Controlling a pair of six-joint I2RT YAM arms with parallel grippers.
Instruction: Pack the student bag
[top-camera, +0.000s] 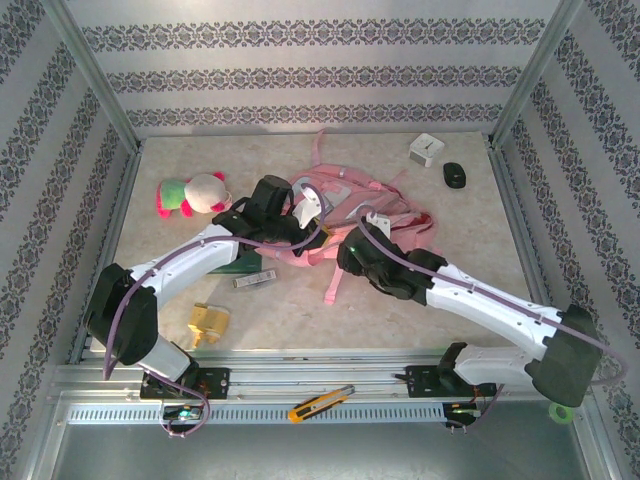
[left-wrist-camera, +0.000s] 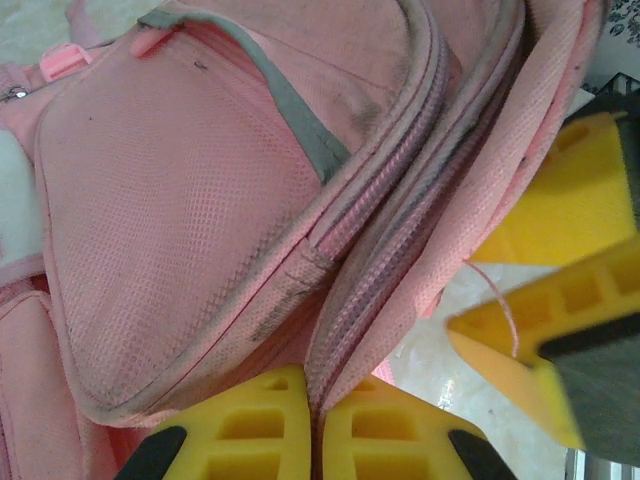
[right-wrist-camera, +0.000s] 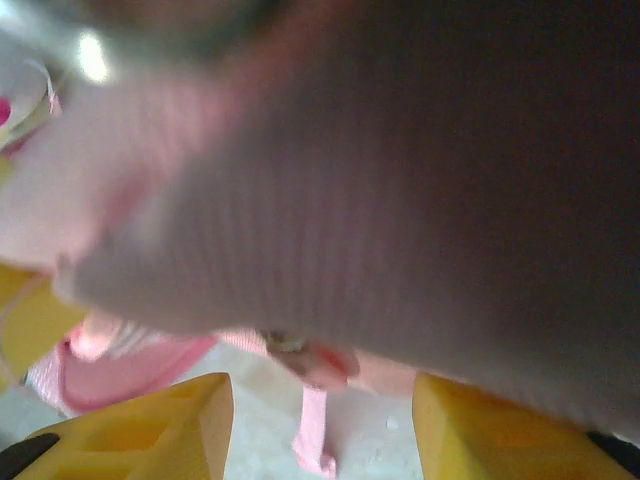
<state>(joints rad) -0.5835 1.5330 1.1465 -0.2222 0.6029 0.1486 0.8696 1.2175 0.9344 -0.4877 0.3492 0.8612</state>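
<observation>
At table (top-camera: 420, 290) centre, student bag (top-camera: 340, 215) lies slumped. We pinch its zip edge, left gripper (left-wrist-camera: 320, 400) clamped; right gripper (right-wrist-camera: 318, 400) half-spread, empty. Step, we judge: opening bag. Next needs right on opposite rim.

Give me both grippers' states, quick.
Left gripper: closed, pinching the bag fabric.
Right gripper: open, holding nothing, close up against the bag.
</observation>
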